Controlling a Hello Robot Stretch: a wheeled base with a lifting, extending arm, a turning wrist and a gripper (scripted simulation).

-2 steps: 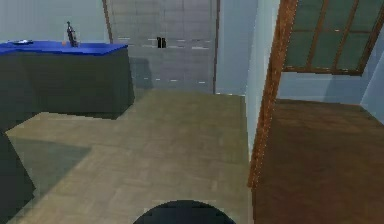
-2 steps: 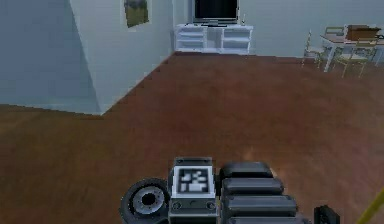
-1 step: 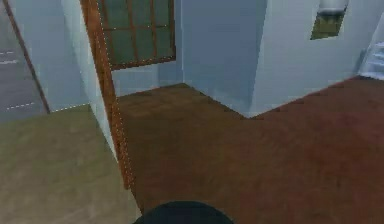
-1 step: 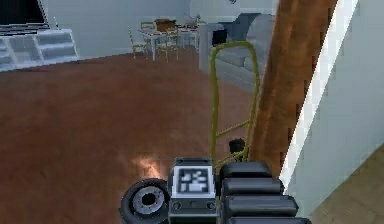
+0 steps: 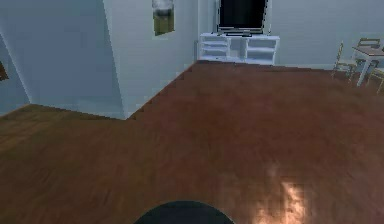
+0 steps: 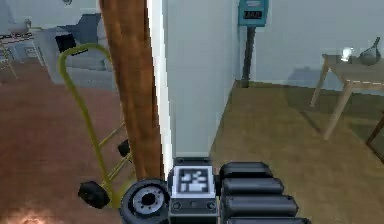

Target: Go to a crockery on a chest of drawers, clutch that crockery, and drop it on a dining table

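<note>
A light table (image 5: 372,58) with pale chairs (image 5: 345,60) stands at the forward view's far right. A low white cabinet (image 5: 238,47) with a black screen (image 5: 243,13) on it sits against the back wall. In the arm side view the arm's dark segments (image 6: 252,192) lie drawn in along the bottom edge beside a white marked square (image 6: 192,180). Left of it is the gripper's round dark body (image 6: 148,201); its far end cannot be made out, so I cannot tell whether it holds anything. A wooden table (image 6: 352,72) at the right carries a small pale thing (image 6: 347,55).
A wall corner (image 5: 118,60) juts out at the forward view's left, with open wooden floor (image 5: 230,130) ahead. Close in the arm side view stand a brown door edge (image 6: 130,80), a white wall (image 6: 200,70) and a yellow hand truck (image 6: 90,120).
</note>
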